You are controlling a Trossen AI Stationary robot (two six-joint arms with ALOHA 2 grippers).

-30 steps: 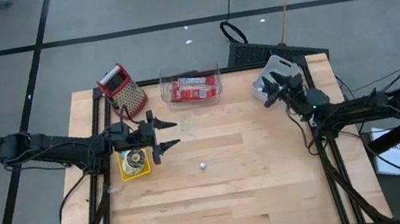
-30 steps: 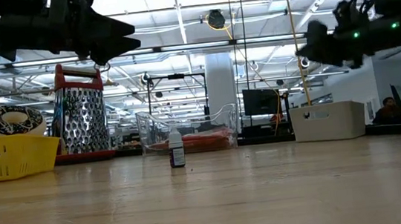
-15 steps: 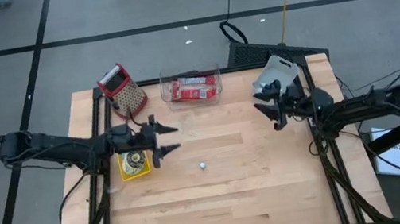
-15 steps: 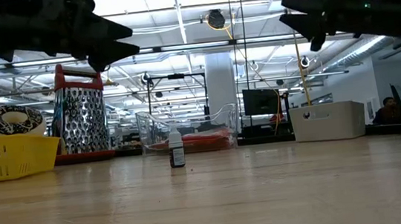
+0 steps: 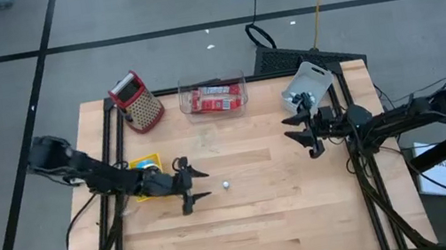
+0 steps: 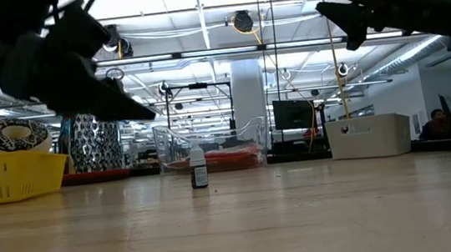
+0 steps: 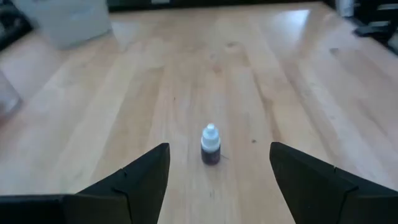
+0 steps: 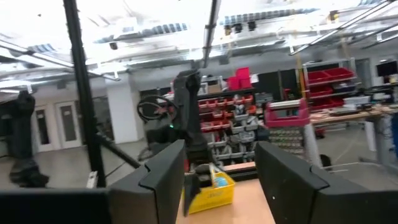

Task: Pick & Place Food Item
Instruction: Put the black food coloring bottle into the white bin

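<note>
Bottle: the small dark white-capped bottle (image 7: 210,145) mid-bench looks light and tippy; we'd pinch its body with our spread, empty left gripper (image 5: 194,188).

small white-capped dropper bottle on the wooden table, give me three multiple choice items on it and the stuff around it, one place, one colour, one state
1. Where does the small white-capped dropper bottle stand?
A. in the clear plastic bin
B. on the bare wooden table
C. in the yellow basket

2. What colour is the top of the metal box grater?
A. red
B. blue
C. green

3. How is the left gripper?
A. shut on the bottle
B. open, short of the bottle
C. out of view

Answers: 1 B, it stands alone on the boards; 2 A, red handle in the high view; 3 B, the left wrist view shows the fingers spread, the bottle ahead.
</note>
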